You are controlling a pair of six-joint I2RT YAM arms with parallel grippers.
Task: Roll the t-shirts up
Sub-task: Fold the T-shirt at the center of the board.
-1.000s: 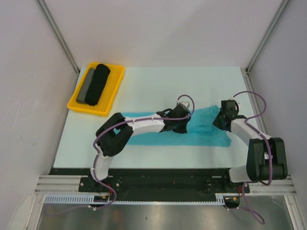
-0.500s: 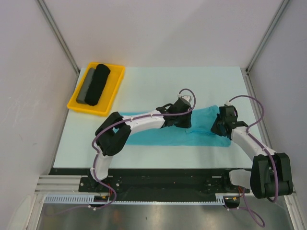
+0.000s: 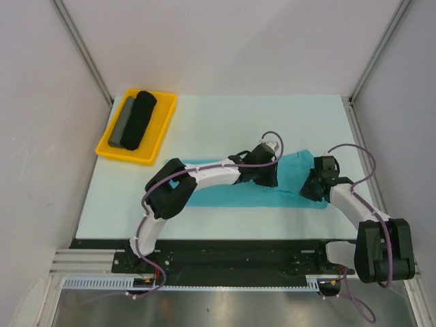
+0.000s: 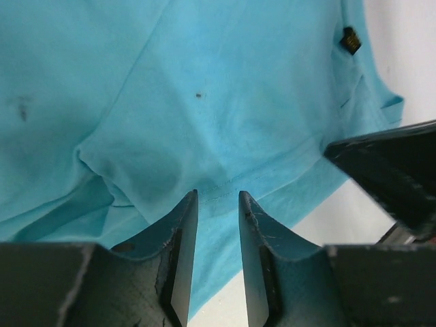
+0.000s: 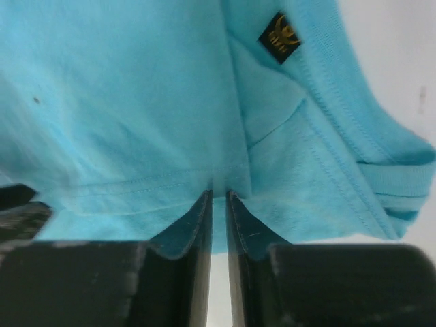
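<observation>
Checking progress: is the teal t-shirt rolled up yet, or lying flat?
Not rolled: the t-shirt lies flat on the table as a long strip, layers folded over.

light: bright, diffuse | shadows: faint, soft | wrist views: slightly blurred foreground

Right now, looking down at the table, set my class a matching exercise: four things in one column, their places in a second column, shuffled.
Things
1. teal soft-fabric t-shirt
2. yellow rectangular plastic tray
3. black fabric cylinder
4. grey fabric cylinder

Places
A. in the tray, along its left side
B. far left corner of the pale table
C. laid out flat across the table's near half
D. in the tray, right of the other roll

Pairs: 1-C, 2-B, 3-D, 4-A
</observation>
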